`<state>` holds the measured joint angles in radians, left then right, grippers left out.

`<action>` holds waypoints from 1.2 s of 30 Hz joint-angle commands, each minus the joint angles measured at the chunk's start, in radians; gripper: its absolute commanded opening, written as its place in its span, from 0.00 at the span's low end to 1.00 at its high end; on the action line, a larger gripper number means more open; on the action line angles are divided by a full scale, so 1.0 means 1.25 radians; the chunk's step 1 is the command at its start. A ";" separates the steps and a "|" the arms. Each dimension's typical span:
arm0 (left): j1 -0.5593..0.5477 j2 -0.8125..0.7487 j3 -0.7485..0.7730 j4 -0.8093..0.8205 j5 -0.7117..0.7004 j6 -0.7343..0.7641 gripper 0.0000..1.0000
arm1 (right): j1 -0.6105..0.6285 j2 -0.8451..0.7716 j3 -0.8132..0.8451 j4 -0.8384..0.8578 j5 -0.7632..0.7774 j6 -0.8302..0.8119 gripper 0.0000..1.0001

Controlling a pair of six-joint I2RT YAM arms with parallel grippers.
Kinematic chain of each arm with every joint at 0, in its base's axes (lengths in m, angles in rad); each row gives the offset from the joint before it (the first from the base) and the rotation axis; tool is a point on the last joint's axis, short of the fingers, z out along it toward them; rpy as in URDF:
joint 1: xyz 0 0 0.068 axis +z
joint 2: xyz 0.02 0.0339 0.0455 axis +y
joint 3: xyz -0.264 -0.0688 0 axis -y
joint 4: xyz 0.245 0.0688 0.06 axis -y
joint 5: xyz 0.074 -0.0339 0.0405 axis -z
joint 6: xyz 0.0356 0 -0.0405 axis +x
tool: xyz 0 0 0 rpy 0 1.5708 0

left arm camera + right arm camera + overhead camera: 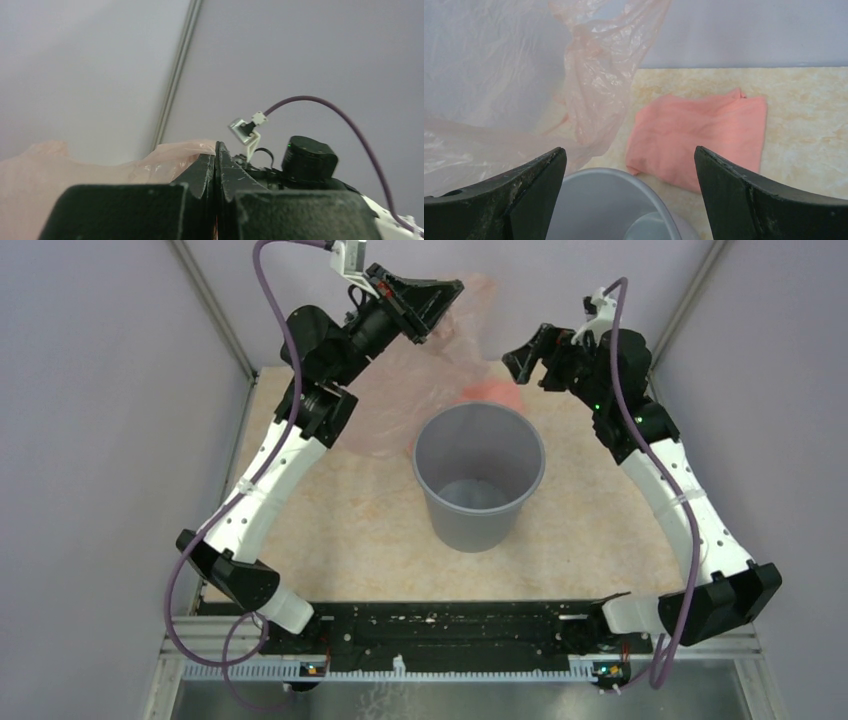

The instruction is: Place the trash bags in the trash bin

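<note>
The grey trash bin stands upright in the middle of the table; its far rim shows in the right wrist view. My left gripper is raised high behind the bin and is shut on the top edge of the see-through pale pink trash bag. The bag hangs down behind and left of the bin. It shows beside the shut jaws in the left wrist view and as a draped film in the right wrist view. My right gripper is open and empty, above the bin's far right rim.
An opaque salmon-pink folded sheet lies flat on the table behind the bin, also visible in the top view. Grey enclosure walls and metal corner posts surround the beige table.
</note>
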<state>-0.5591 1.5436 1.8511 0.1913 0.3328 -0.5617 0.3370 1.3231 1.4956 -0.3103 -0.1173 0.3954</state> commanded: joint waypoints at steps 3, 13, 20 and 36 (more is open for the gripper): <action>-0.041 0.005 0.058 0.096 0.058 -0.005 0.00 | -0.054 -0.040 -0.034 0.116 -0.111 0.103 0.99; -0.171 0.056 0.174 0.111 0.083 -0.005 0.00 | -0.070 -0.111 -0.050 0.124 -0.126 0.140 0.99; -0.265 0.065 0.188 0.171 0.040 -0.011 0.00 | -0.071 -0.184 0.011 0.014 -0.066 0.095 0.99; -0.350 0.087 0.153 0.238 -0.021 -0.085 0.00 | -0.071 -0.236 0.168 -0.184 -0.120 -0.012 0.88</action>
<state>-0.9833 1.6810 2.0499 0.4049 0.3473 -0.6518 0.2543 1.0115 1.6604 -0.4858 -0.2134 0.4255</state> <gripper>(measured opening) 0.007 0.904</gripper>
